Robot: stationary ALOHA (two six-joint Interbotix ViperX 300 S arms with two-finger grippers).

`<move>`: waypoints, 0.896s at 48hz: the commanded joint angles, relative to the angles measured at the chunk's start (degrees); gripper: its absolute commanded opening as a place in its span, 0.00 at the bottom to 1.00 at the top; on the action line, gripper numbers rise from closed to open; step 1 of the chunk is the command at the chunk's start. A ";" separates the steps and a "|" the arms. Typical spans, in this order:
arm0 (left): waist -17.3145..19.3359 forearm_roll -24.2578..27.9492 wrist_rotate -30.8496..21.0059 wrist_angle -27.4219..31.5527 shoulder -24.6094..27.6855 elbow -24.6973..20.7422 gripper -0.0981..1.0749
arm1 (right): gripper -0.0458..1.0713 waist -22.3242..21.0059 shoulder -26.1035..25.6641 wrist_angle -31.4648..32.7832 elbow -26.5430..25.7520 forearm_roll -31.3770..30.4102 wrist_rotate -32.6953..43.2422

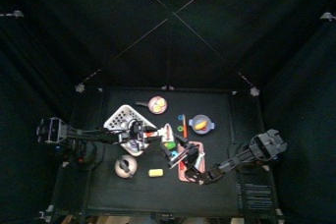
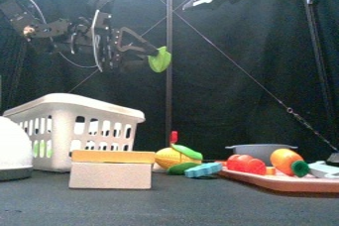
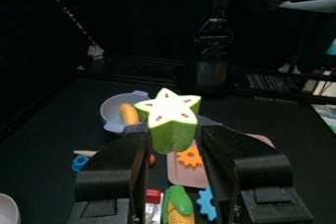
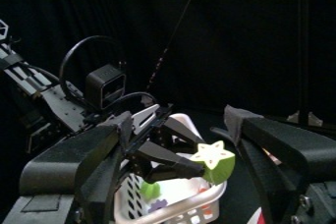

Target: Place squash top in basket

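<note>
Black curtains close in my small black table (image 2: 159, 208). Nearest, low in the front view, a tan block (image 2: 113, 169) sits left of centre and a tray (image 2: 272, 180) of toy vegetables at lower right. Behind the block the white basket (image 2: 75, 128) stands at middle left. High in the upper left, my left gripper (image 2: 149, 56) is clamped on the squash top (image 2: 161, 59), well above the basket. It looks like light, hard plastic (smooth, so probably slippery); I judge my hold across its green sides the safest. My right gripper (image 4: 184, 174) shows its jaws apart, holding nothing.
</note>
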 commanded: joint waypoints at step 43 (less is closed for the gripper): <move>0.62 -2.64 0.09 1.85 -5.36 2.37 0.61 | 0.96 1.05 -1.41 2.90 4.92 0.00 -0.18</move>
